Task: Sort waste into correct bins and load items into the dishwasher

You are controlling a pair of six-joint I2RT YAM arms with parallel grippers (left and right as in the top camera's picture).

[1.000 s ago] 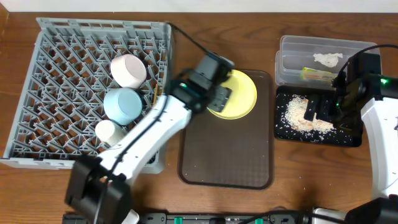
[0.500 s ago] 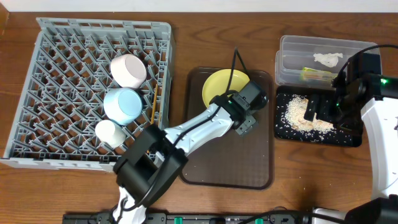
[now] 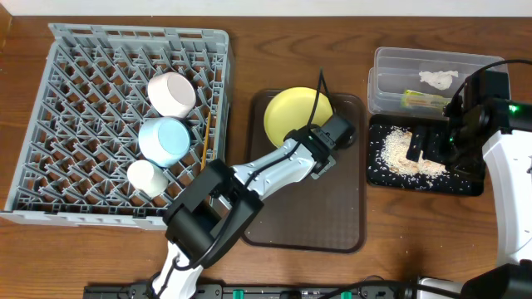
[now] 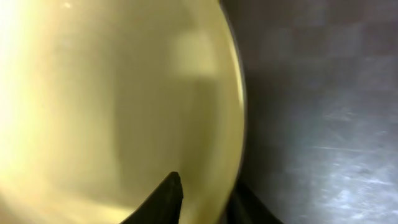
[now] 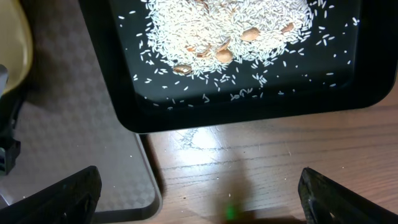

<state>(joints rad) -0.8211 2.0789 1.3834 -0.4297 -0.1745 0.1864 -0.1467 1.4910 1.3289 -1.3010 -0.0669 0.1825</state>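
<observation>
Left pincer [image 4: 204, 200] clamped on the round yellow plate [image 3: 296, 115], right pincer [image 5: 199, 198] agape, the loading step next calls for carrying it into the large grey lattice rack [image 3: 83, 91].

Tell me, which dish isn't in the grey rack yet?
The yellow plate: it is over the brown tray, while the blue bowl, white bowl and white cup all sit in the grey rack.

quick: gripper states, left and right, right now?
Left gripper: closed on the yellow plate rim.
Right gripper: open, empty, over the table beside the black tray.
</observation>
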